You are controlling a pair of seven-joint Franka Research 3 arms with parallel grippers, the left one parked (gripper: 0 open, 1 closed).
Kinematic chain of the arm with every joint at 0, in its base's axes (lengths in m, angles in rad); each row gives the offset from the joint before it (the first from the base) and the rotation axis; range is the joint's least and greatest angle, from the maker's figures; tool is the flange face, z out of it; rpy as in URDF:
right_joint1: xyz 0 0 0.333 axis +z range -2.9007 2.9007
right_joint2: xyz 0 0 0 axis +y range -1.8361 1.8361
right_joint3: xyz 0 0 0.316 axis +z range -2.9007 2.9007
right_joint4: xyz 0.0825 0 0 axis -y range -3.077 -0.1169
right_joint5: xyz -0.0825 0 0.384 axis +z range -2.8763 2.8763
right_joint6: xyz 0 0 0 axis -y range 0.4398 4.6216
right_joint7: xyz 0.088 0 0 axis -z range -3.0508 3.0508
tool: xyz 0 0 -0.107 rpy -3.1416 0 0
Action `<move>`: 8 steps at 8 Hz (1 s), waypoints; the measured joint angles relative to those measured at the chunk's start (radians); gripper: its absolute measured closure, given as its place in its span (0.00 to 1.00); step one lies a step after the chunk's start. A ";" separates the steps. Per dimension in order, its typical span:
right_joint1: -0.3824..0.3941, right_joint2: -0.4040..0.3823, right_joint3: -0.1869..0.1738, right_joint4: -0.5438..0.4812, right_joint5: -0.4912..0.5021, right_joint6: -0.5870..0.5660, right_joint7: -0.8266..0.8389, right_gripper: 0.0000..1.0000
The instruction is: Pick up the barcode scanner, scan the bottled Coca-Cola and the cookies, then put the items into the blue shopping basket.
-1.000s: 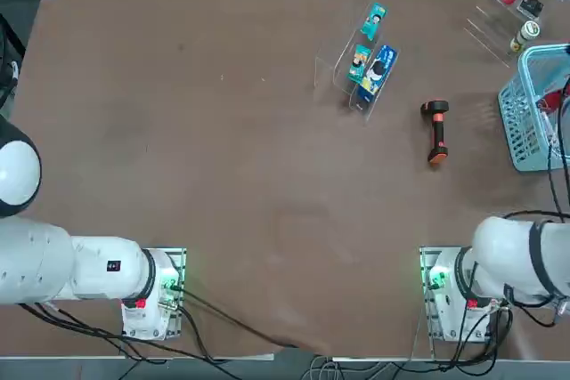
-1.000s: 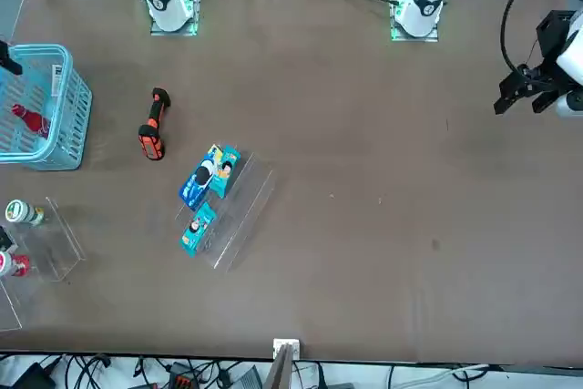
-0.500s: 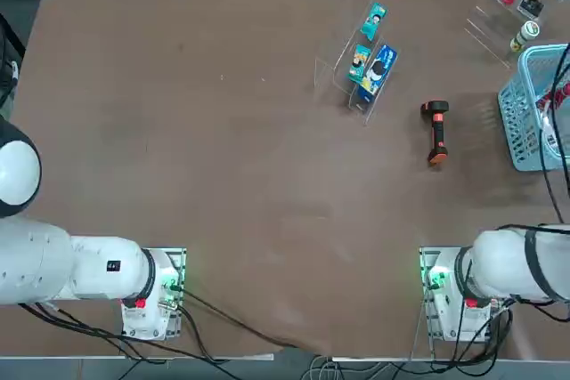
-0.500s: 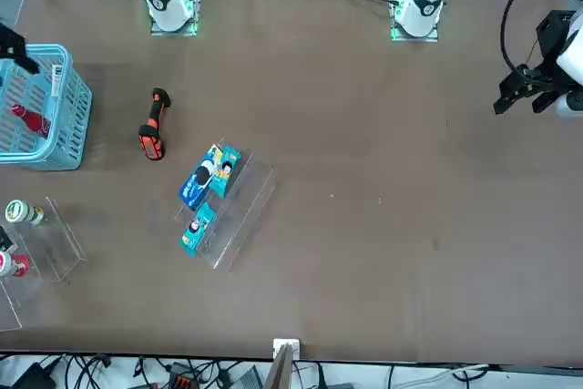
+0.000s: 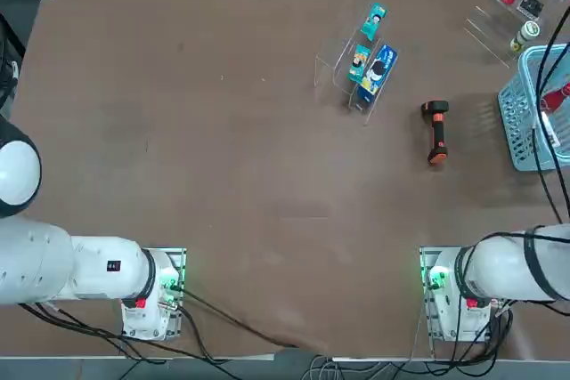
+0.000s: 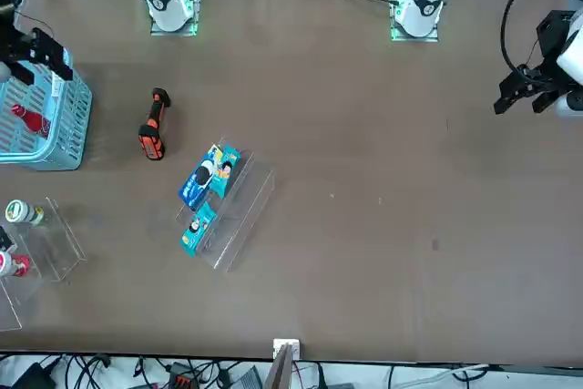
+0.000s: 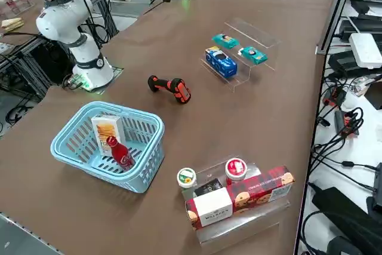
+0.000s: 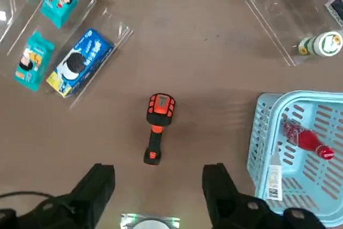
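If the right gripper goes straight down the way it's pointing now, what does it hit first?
Most likely the bare table, or the barcode scanner, which lies just ahead of the open right gripper and between its fingers' line. Depth is unclear from the wrist view. The blue basket sits off to one side.

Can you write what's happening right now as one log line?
right gripper: open, empty, above table | barcode scanner: on table | Coca-Cola bottle, cookies: in blue shopping basket

Black-and-orange barcode scanner; light-blue lattice basket.
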 joint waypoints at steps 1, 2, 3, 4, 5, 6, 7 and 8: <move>0.008 0.020 0.000 0.024 0.000 0.000 0.051 0.00; 0.021 0.030 0.000 0.044 0.000 -0.001 0.096 0.00; 0.026 0.033 0.010 0.053 0.000 -0.001 0.124 0.00; 0.005 0.036 0.041 0.055 0.000 -0.001 0.137 0.00; -0.041 0.043 0.093 0.055 0.000 0.001 0.143 0.00; -0.080 0.056 0.127 0.055 0.000 0.006 0.143 0.00; -0.099 0.073 0.137 0.055 0.000 0.017 0.143 0.00; -0.106 0.095 0.139 0.055 0.000 0.036 0.143 0.00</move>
